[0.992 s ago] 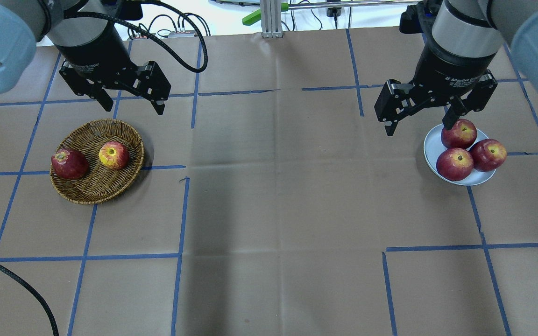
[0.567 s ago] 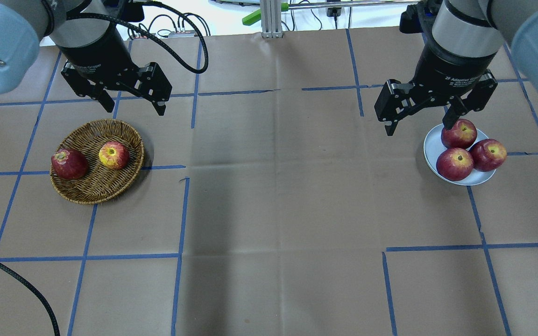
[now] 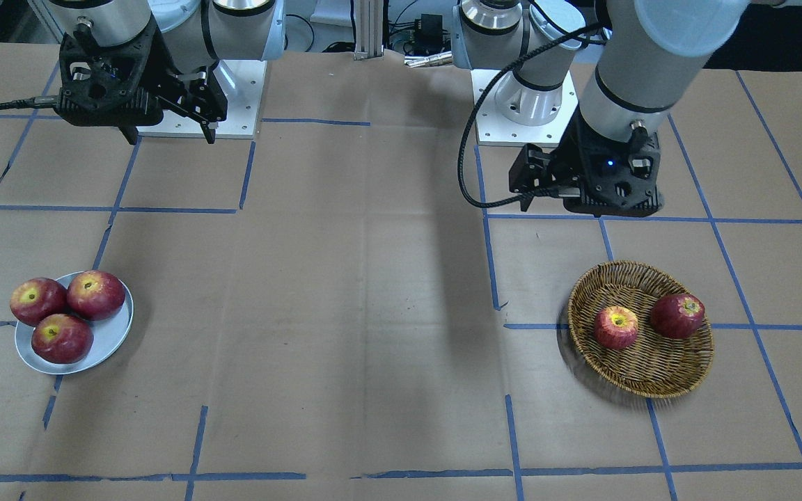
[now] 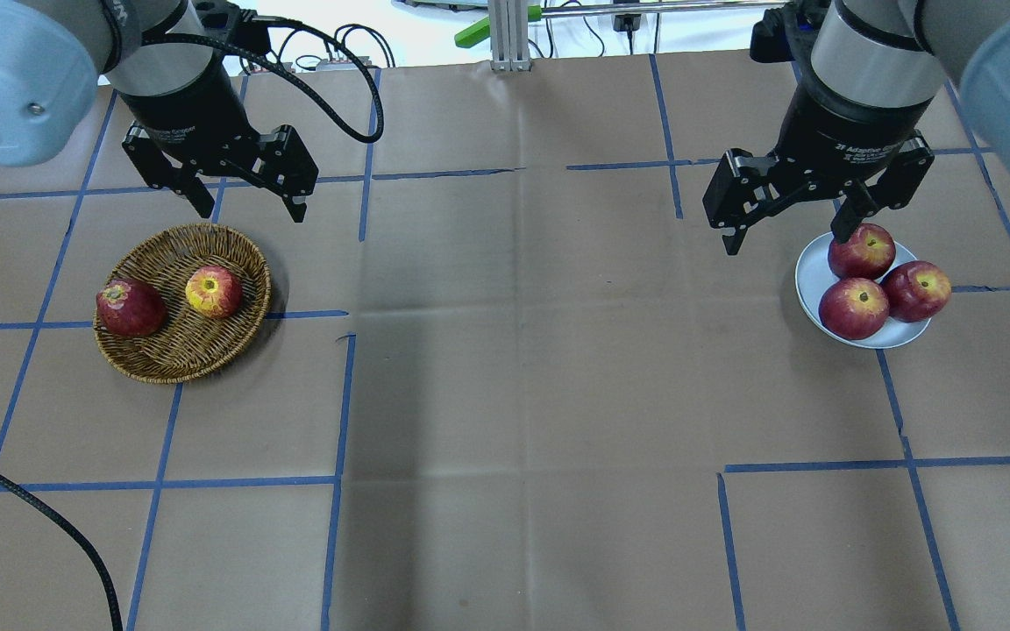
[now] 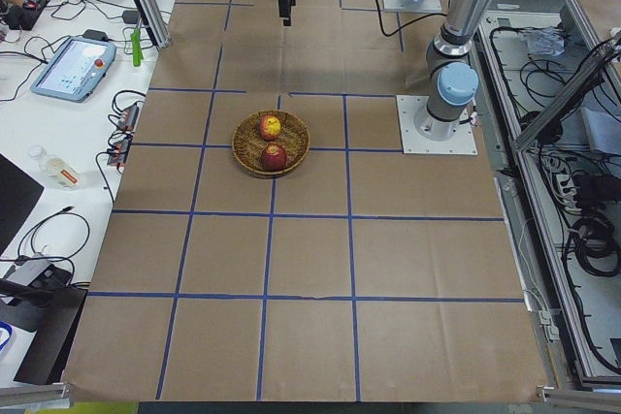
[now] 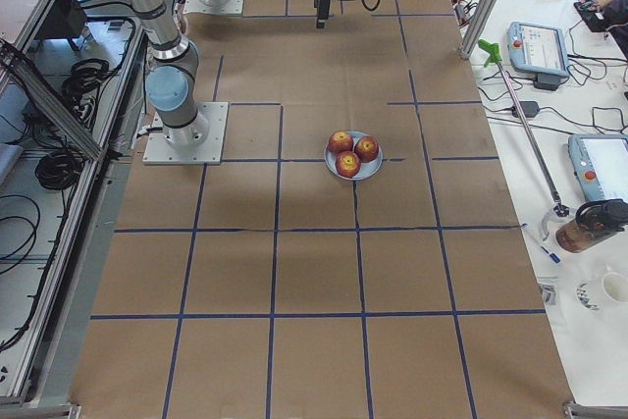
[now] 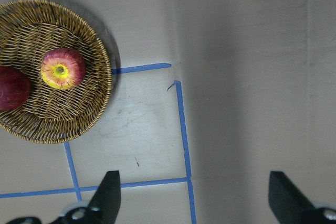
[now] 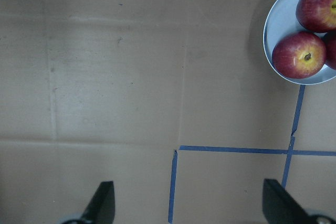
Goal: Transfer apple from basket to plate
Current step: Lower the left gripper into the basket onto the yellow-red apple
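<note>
Fingers (image 4: 296, 206) of left hand (image 4: 251, 211) spread wide, hovering near the basket (image 4: 174, 350).

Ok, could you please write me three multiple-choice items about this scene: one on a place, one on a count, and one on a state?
1. Where does the pinkish-red apple with the yellow top lie?
A. in the basket
B. on the brown paper
C. on a blue tape line

2. How many dark-red apples are on the plate?
A. two
B. three
C. four

3. How do the fingers of the left gripper stand?
A. spread apart, holding nothing
B. shut on the apple
C. shut on the basket's rim

Answers:
1 A: the overhead view shows it on the weave, beside a darker apple.
2 B: three are crowded together there.
3 A: the left wrist view shows both fingers wide apart with only paper between them.
</note>
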You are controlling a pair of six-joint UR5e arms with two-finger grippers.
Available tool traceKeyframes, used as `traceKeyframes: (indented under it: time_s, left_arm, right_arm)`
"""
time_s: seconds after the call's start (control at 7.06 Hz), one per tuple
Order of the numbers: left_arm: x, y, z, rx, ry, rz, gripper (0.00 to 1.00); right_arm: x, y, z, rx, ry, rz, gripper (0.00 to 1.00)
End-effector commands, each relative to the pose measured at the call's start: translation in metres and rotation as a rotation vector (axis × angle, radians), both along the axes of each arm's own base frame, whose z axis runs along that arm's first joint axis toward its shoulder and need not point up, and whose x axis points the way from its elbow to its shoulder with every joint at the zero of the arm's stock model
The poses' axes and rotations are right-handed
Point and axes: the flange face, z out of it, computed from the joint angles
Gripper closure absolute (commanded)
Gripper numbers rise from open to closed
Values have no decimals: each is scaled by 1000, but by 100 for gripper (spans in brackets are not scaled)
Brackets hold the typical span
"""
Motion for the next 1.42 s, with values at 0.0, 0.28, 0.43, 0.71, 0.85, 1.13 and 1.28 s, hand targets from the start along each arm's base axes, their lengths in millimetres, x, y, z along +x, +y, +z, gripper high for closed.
traceKeyframes:
  time_s: [0.0, 0.28, 0.43, 0.71, 0.85, 1.13, 1.28]
  left_arm:
    - [96, -45, -59, 69, 5, -9, 5]
    - [155, -76, -118, 62, 23, -62, 4]
    - [169, -80, -149, 15, 10, -62, 4]
    - [177, -66, -197, -87, -30, -100, 1]
    - [176, -63, -205, -71, -24, -94, 1]
    - [174, -58, -213, -43, -9, -94, 1]
    - [172, -53, -218, -26, 4, -91, 1]
  right_arm:
    - [0, 0, 0, 0, 0, 0, 0]
    - [0, 0, -1, 3, 0, 0, 0]
    - [0, 0, -1, 3, 0, 0, 0]
    - [0, 0, -1, 3, 0, 0, 0]
    - [0, 0, -1, 2, 0, 0, 0]
    - [0, 0, -1, 3, 0, 1, 0]
    - [0, 0, -2, 5, 1, 2, 0]
